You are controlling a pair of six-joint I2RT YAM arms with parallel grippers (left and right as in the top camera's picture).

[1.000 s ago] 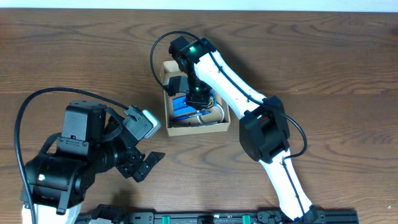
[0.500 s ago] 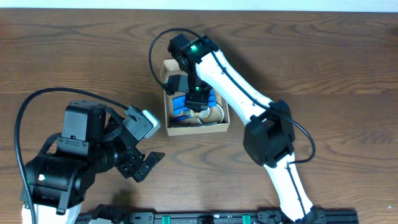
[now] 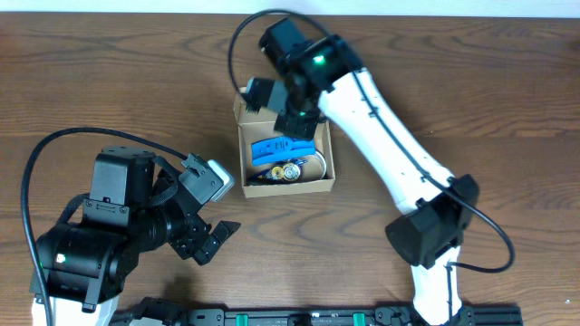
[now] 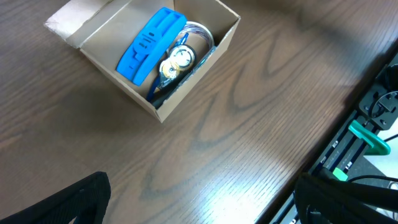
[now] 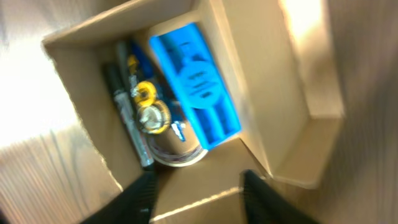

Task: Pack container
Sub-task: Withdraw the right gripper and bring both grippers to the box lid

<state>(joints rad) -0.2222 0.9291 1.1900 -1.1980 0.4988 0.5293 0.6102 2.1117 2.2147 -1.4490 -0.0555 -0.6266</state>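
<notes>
The container (image 3: 285, 187), a plain tan cardboard box, stands open on the wooden counter (image 3: 471, 81), a little toward 12 o'clock from the middle of the overhead view. Its lid flap (image 4: 81, 15) is folded back from the opening. Inside the box a flat blue packet (image 3: 276, 148) lies slanted on top of the other things. Beside it we see a small golden round piece (image 5: 152, 115), a pale ring (image 5: 180, 155) against one wall and a black pen (image 5: 127, 118) along another wall. The right arm is white. It comes in from 5 o'clock and reaches across to the 12 o'clock edge of the box, where the right gripper (image 3: 297, 118) hangs over the rim. In the right wrist view its two dark fingers (image 5: 140, 199) are blurred. The jaws stand partly apart, at a middle width, and cardboard shows in the gap between them. We see nothing clamped there, but we cannot tell if a finger touches the cardboard. The left arm is black and sits at 8 o'clock, well apart from the box. The left gripper (image 3: 213, 242) points toward 3 o'clock over bare wood, and its jaws are wide and hold nothing. In the left wrist view the box lies toward 11 o'clock, and the two finger ends show only at the lower corners of the picture.
</notes>
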